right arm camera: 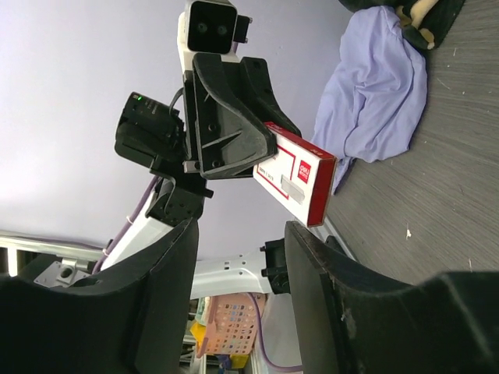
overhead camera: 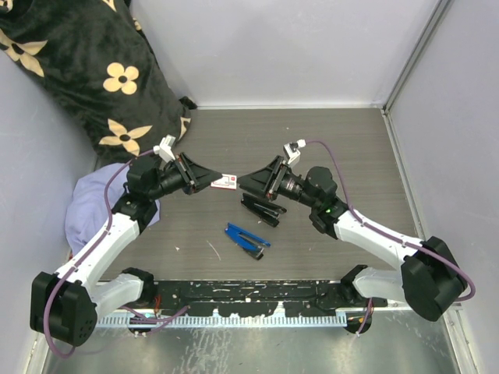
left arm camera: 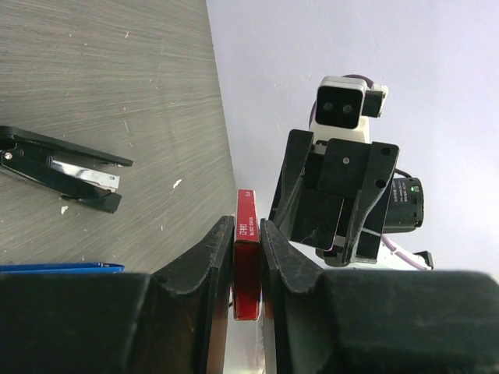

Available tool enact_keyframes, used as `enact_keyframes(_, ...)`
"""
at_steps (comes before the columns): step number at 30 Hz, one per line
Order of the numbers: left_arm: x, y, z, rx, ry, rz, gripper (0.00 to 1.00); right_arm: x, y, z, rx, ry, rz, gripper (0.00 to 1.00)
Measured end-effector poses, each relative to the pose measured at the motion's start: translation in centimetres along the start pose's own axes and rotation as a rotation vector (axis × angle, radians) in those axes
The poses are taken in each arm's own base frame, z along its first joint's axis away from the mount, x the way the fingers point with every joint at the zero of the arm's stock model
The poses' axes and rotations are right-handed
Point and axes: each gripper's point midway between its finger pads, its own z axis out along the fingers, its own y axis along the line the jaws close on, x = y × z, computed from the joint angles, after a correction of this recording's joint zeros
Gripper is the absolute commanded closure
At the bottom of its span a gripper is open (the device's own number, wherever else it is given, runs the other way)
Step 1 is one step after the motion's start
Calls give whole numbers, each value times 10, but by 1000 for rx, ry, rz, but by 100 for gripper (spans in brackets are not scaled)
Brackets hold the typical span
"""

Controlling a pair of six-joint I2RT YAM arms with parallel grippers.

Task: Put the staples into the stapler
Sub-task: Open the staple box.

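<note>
The staples (overhead camera: 227,181), a small white box with a red label, hang above the table, and my left gripper (overhead camera: 210,181) is shut on the box. In the left wrist view its red edge (left arm camera: 246,265) sits pinched between the fingers (left arm camera: 210,257). My right gripper (overhead camera: 246,184) faces it from the right, open, its fingertips just short of the box's free end (right arm camera: 300,175); nothing is between them. A black stapler (overhead camera: 261,209) lies on the table below the grippers. A blue stapler (overhead camera: 248,239) lies nearer the arm bases.
A purple cloth (overhead camera: 97,210) is bunched at the table's left edge, beside a black flowered pillow (overhead camera: 93,70) in the back left corner. Grey walls close the back and right sides.
</note>
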Motion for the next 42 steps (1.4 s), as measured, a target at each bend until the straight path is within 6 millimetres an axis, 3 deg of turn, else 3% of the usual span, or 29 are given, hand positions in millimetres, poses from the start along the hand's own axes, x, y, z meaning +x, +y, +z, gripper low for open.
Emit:
enact_keyframes(26, -1, -6, -1, 17, -6, -11, 79, -3, -17, 8, 46, -24, 68, 49)
enact_keyframes(34, -1, -6, -1, 18, -6, -12, 79, -2, -22, 10, 57, -19, 83, 55)
enact_keyframes(42, -1, -7, -1, 23, -6, -10, 79, -3, -17, 12, 43, -20, 80, 57)
